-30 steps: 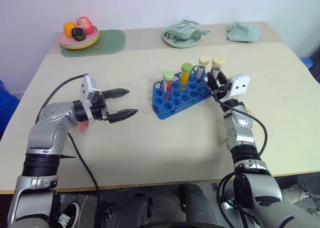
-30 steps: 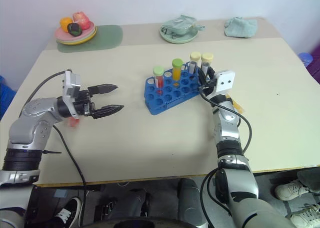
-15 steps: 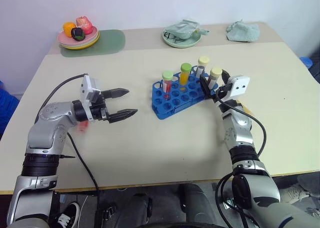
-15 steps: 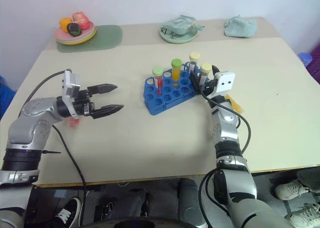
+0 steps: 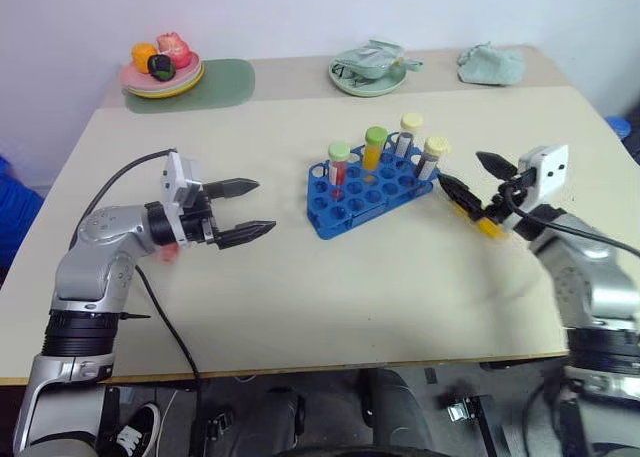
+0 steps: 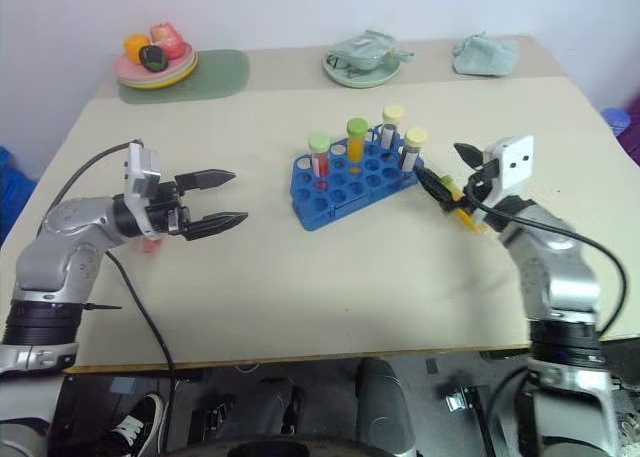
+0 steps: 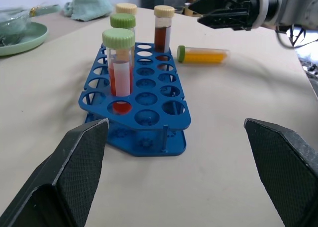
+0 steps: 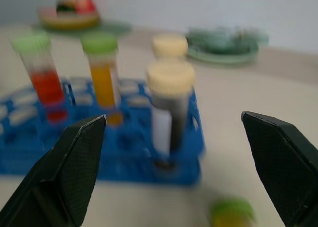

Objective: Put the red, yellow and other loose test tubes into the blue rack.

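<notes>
I see the bright blue plastic rack [image 5: 368, 189] mid-tabletop [image 5: 300, 277] with four capped clear tubes [image 5: 338, 164] standing in it. One yellow-filled, green-capped tube [image 7: 203, 54] lies loose beside its right end. My right gripper [image 5: 470, 175] hovers there, jaws wide and empty; my left gripper [image 5: 248, 207] likewise, left of the rack.

We list a bright blue rack [image 5: 368, 191] holding a red-filled tube [image 5: 337, 169] and an orange-yellow tube [image 5: 373, 149], both green-capped, plus two tubes [image 5: 430, 159] with pale yellow caps. A loose yellow tube [image 7: 203, 54] with a green cap lies on the beige table [image 5: 300, 287]. Both grippers show black fingers [image 5: 232, 187].
</notes>
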Available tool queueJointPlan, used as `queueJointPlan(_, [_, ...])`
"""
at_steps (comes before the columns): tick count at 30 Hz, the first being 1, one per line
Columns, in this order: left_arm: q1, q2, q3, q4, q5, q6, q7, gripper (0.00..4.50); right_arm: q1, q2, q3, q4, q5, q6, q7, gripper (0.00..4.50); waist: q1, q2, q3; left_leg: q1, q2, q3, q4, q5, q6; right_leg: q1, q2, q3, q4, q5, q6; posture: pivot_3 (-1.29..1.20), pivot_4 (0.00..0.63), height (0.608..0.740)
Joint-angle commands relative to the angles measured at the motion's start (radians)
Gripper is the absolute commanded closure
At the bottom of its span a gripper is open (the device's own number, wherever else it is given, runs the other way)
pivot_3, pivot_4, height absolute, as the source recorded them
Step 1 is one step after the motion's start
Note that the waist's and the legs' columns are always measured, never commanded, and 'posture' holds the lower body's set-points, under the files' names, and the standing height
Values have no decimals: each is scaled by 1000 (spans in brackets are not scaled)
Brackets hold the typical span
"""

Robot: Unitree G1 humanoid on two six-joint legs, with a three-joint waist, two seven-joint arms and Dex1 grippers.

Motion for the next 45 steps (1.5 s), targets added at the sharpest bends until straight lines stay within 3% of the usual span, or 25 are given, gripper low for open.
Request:
queueJointPlan(1, [-29, -6, -5, 12, 9, -34, -13, 0, -63, -93, 29, 6, -40, 74, 54, 50, 4, 0, 0, 0, 0, 1, 0, 0, 0, 0, 0, 0, 0, 0, 0, 0, 150, 740])
queueJointPlan(7, [-43, -10, -18, 35, 23, -50, -32, 0, -245, -250, 212, 136, -163, 240, 205, 50, 5, 0, 0, 0, 1, 5, 0, 0, 0, 0, 0, 0, -1, 0, 0, 0, 150, 740])
queueJointPlan(13, [-30, -8, -17, 20, 20, -47, -29, 0, -466, -274, 359, 283, -219, 439, 345, 50, 5, 0, 0, -1, 1, 5, 0, 0, 0, -1, 0, 0, -2, 0, 0, 0, 150, 740])
queueJointPlan(20, [-6, 0, -12, -8, 16, -41, -21, 0, -574, -258, 499, 393, -331, 559, 394, 50, 6, 0, 0, -2, 0, 4, 0, 0, 0, -2, -1, 0, -2, 0, 0, 0, 150, 740])
queueJointPlan(29, [12, 1, -10, -27, 15, -40, -13, 0, -618, -232, 561, 543, -435, 509, 424, 50, 5, 0, 0, -2, 0, 4, 0, 0, 0, -2, -1, 1, -1, 0, 0, 0, 150, 740])
queueJointPlan(45, [45, 4, -12, -59, 7, -34, -18, 0, -646, -173, 557, 636, -489, 523, 449, 50, 5, 0, 0, -2, 0, 4, 0, 0, 0, -3, -1, 1, -1, 0, 0, 0, 150, 740])
